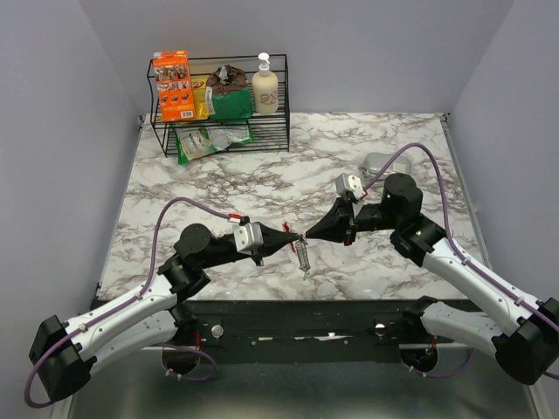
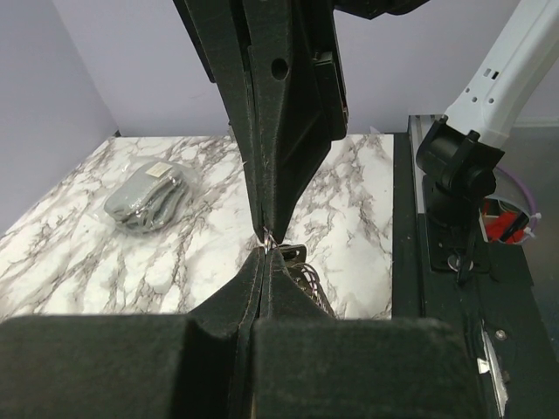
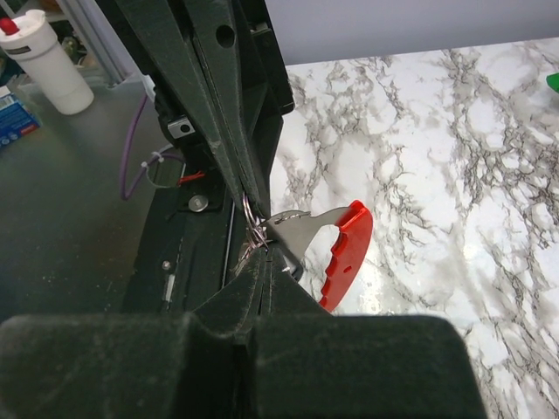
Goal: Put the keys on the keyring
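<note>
My two grippers meet tip to tip above the front middle of the table, left gripper (image 1: 293, 237) and right gripper (image 1: 307, 234). Both are shut. Between them hangs the keyring (image 3: 345, 253), with its curved red side and gray metal body (image 3: 301, 229) showing in the right wrist view. Its gray ridged part (image 1: 303, 255) dangles below the tips. The thin wire loop (image 3: 250, 218) runs up into the left fingers, while the right gripper (image 3: 266, 255) pinches the metal end. From the left wrist, the loop (image 2: 266, 238) sits right at the left gripper (image 2: 265, 253). The keys are hidden.
A black wire rack (image 1: 218, 131) at the back left holds an orange box (image 1: 173, 85), bags and a soap bottle (image 1: 265, 85). A gray bundle (image 1: 380, 163) lies at the back right. The table's black front rail (image 1: 288, 327) runs under the arms.
</note>
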Robot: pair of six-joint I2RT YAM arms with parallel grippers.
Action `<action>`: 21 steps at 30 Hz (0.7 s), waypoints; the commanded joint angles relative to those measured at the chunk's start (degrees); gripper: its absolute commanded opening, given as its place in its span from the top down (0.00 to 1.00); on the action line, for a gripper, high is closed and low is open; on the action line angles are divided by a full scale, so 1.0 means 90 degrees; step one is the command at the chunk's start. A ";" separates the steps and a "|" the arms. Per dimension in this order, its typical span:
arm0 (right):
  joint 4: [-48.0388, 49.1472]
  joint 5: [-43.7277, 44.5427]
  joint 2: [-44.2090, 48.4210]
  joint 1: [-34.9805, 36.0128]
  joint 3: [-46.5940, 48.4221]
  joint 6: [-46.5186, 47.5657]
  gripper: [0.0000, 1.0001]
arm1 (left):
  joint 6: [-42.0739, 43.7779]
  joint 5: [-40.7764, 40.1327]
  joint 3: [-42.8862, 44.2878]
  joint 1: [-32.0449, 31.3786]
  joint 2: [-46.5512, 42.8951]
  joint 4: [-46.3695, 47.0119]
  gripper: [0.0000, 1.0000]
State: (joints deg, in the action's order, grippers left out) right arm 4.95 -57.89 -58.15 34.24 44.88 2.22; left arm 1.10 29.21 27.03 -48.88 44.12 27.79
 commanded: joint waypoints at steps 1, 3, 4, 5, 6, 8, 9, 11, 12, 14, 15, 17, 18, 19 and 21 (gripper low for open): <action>-0.0120 0.0182 -0.0101 0.0024 -0.0114 0.0173 0.99 | 0.0083 0.0075 0.0278 -0.0028 -0.0185 0.0301 1.00; -0.0140 0.0182 -0.0130 0.0024 -0.0104 0.0193 0.99 | 0.0063 0.0074 0.0259 -0.0028 -0.0205 0.0330 1.00; -0.0150 0.0182 -0.0150 0.0024 -0.0104 0.0193 0.99 | 0.0053 0.0094 0.0259 -0.0028 -0.0205 0.0349 1.00; -0.0150 0.0172 -0.0170 0.0024 -0.0095 0.0203 0.99 | 0.0053 0.0094 0.0259 -0.0028 -0.0195 0.0359 1.00; -0.0159 0.0153 -0.0179 0.0024 -0.0104 0.0212 0.99 | 0.0043 0.0094 0.0259 -0.0028 -0.0195 0.0369 1.00; -0.0169 0.0143 -0.0199 0.0024 -0.0114 0.0222 0.99 | 0.0034 0.0094 0.0259 -0.0028 -0.0205 0.0379 1.00; -0.0169 0.0143 -0.0199 0.0024 -0.0114 0.0222 0.99 | 0.0043 0.0094 0.0249 -0.0028 -0.0195 0.0379 1.00; -0.0169 0.0153 -0.0209 0.0024 -0.0104 0.0222 0.99 | 0.0043 0.0094 0.0249 -0.0028 -0.0195 0.0389 1.00; -0.0169 0.0143 -0.0218 0.0024 -0.0104 0.0222 0.99 | 0.0034 0.0094 0.0249 -0.0028 -0.0185 0.0398 1.00; -0.0169 0.0133 -0.0248 0.0024 -0.0094 0.0232 0.99 | 0.0004 0.0133 0.0249 -0.0028 -0.0146 0.0428 1.00; -0.0169 0.0095 -0.0277 0.0014 -0.0065 0.0232 0.99 | -0.0005 0.0152 0.0249 -0.0028 -0.0127 0.0447 1.00; -0.0169 0.0084 -0.0297 0.0024 -0.0046 0.0232 0.99 | -0.0025 0.0162 0.0239 -0.0028 -0.0097 0.0486 1.00; -0.0189 0.0142 -0.0268 0.0024 -0.0046 0.0222 0.99 | -0.0025 0.0162 0.0239 -0.0028 -0.0097 0.0477 1.00; -0.0198 0.0191 -0.0219 0.0014 -0.0065 0.0222 0.99 | -0.0015 0.0153 0.0230 -0.0028 -0.0107 0.0477 1.00; -0.0199 0.0308 -0.0092 0.0014 -0.0114 0.0232 0.96 | 0.0024 0.0133 0.0230 -0.0028 -0.0127 0.0447 1.00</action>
State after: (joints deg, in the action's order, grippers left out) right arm 3.46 -57.21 -60.42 34.24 44.71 3.16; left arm 0.99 29.34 27.33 -48.88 43.33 28.73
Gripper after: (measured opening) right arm 0.011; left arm 0.009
